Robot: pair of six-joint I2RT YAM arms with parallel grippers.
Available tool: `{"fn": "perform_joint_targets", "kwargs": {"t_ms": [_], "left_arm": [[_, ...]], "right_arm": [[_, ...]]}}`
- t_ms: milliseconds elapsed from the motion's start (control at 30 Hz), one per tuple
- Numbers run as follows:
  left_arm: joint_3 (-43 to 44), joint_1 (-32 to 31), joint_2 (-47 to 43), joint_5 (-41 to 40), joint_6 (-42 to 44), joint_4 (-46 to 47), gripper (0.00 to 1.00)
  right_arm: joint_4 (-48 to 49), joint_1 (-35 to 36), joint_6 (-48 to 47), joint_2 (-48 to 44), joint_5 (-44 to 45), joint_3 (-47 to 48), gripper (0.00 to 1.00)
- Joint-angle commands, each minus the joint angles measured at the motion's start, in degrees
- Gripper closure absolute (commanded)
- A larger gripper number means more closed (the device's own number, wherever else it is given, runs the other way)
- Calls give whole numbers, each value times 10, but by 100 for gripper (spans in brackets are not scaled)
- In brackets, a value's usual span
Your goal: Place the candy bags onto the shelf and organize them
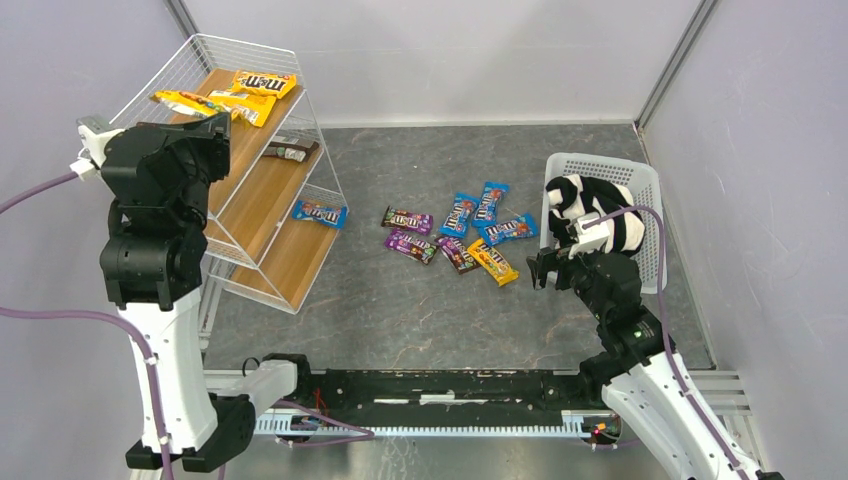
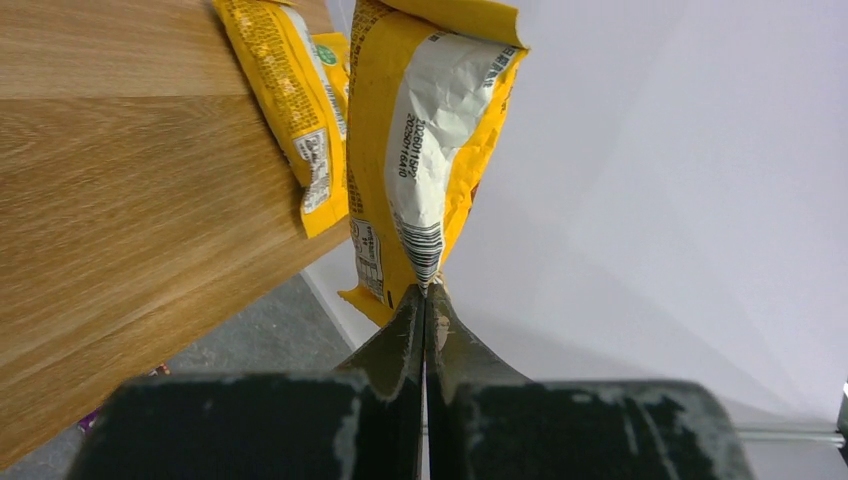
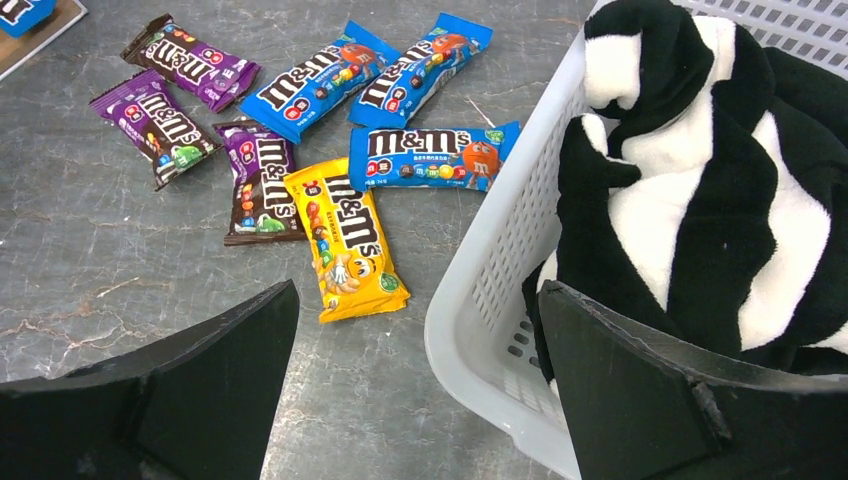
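**Top view.** Your left arm is raised over the shelf [image 1: 262,200]. Its top board carries yellow M&M's bags [image 1: 262,84], the middle board a dark packet [image 1: 289,151], and the bottom board a blue packet [image 1: 320,212]. The arm's own bulk hides your left fingers in this view.

**Left wrist view.** The left gripper [image 2: 425,300] shows its fingers pressed together on the lower seam of a held yellow bag [image 2: 430,150]. The bag is turned back-side out, showing barcode and date print, beside the edge of the wood board [image 2: 120,200]. A second yellow bag [image 2: 285,110] lies on that board, touching or just behind the held one.

**Right wrist view.** The right gripper [image 3: 415,295] has its fingers wide apart above the desk [image 3: 100,280], close to the wall of the white lattice basket [image 3: 490,280]. The basket contains a black-and-white striped cloth [image 3: 700,180]. The loose packets [image 3: 300,130] lie clustered on the desk: three blue, three purple or brown, and one yellow packet [image 3: 350,250] nearest your fingers. Their M&M's logos are plainly legible here
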Motion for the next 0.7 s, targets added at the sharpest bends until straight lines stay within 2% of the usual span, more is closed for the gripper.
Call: {"fn": "perform_joint_targets", "kwargs": {"t_ms": [0,667], "left_arm": [[-24,3,-2,-44,-34,9,98],[-55,6,11,-76,-40,37,98]], "right_arm": [[20,3,4,-9,-6,3,2],[22,3,4,-9,-6,1,2]]}}
